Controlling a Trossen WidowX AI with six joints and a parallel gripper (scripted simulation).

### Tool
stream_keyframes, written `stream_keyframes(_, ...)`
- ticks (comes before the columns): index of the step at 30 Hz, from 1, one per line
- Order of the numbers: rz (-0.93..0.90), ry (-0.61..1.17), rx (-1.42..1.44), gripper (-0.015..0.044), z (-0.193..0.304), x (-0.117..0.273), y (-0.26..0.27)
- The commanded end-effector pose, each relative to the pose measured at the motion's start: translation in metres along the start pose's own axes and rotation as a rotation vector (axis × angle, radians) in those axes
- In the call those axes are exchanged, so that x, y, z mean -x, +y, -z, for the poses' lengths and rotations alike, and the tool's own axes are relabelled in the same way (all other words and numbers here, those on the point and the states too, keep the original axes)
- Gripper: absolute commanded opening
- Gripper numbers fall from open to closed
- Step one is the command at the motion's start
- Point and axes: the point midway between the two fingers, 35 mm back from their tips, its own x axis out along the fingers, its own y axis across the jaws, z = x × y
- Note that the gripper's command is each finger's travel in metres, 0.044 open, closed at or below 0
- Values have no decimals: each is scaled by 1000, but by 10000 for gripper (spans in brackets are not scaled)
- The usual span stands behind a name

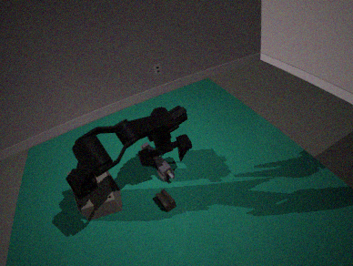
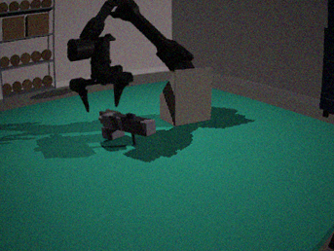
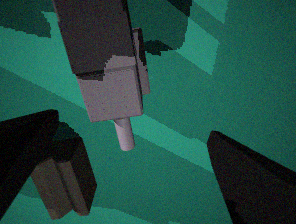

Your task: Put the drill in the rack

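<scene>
The fingers (image 1: 183,147) (image 2: 85,98) stand wide apart, pointing down above the housing (image 1: 163,168) (image 2: 145,127) (image 3: 112,95), and grip nothing. The drill (image 1: 170,175) (image 3: 126,136) is seated in the housing; its pale shank projects from the end face. The housing is raised above the table (image 1: 205,241) (image 2: 180,201) (image 3: 250,95). The slotted rack (image 1: 164,200) (image 3: 65,187) sits on the table near the shank end, apart from the drill. The key's position cannot be determined.
</scene>
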Motion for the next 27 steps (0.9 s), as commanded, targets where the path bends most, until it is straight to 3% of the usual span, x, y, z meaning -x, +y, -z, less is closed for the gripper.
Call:
stream_keyframes(1, -7, 28, 301, 440, 41, -20, 1)
stream_keyframes(27, -7, 28, 301, 440, 39, -27, 2)
